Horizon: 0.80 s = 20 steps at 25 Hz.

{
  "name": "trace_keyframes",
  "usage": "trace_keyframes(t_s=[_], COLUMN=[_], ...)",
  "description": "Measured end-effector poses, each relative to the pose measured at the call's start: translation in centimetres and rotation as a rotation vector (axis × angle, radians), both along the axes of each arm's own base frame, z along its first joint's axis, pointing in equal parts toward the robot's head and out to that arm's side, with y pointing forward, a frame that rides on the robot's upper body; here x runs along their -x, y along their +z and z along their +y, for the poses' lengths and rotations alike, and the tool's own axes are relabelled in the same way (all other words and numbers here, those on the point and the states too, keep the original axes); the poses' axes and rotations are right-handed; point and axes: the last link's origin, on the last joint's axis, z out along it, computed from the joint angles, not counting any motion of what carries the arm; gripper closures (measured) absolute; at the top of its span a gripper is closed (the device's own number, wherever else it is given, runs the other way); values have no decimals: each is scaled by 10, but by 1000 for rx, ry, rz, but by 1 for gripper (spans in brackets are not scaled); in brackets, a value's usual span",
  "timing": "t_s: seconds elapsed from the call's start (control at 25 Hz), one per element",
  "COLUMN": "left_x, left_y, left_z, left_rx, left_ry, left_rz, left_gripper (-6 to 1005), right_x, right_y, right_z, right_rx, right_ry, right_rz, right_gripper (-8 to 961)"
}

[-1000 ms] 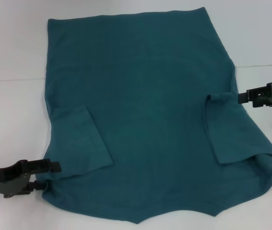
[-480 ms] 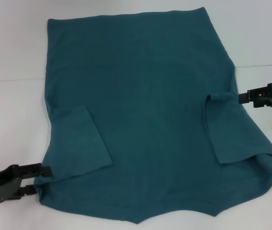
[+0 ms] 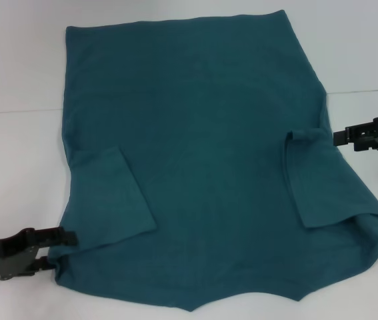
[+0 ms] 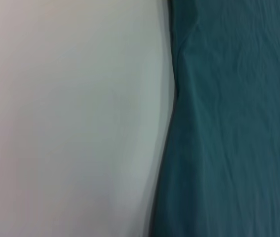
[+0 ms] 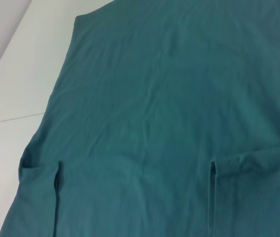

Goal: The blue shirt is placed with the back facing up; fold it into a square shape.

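The blue shirt (image 3: 202, 147) lies flat on the white table (image 3: 15, 167), hem at the far side and neck edge toward me. Both sleeves are folded inward, one on the left (image 3: 112, 197) and one on the right (image 3: 315, 180). My left gripper (image 3: 63, 250) is at the shirt's near left corner, open, with one finger over the cloth edge and the other low beside it. My right gripper (image 3: 337, 137) sits just off the shirt's right edge by the folded sleeve. The left wrist view shows the shirt's edge (image 4: 228, 123) against bare table. The right wrist view shows the shirt's back (image 5: 169, 89).
A thin seam line (image 3: 15, 112) crosses the white table behind the shirt's middle. Bare table lies left of the shirt (image 4: 70, 118) and at the far right (image 3: 369, 53). The shirt's near right shoulder (image 3: 372, 233) is bunched up.
My left gripper drew back to the left, then came in again to the shirt's near left corner. My right gripper stayed where it was, just off the shirt's edge.
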Motion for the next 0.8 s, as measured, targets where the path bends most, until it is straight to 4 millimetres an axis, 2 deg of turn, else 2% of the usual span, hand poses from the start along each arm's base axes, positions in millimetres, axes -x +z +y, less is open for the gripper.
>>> trace_keyframes(t_s=[0.8], left_x=[-23], left_y=[-18], left_z=[10], left_rx=[57], left_ry=[-70], left_rz=[-6], left_gripper=[222], right_x=[-1], right_y=[0], right_z=[-1], right_rx=[0], right_ry=[2], right_rz=[-1], right_gripper=[294])
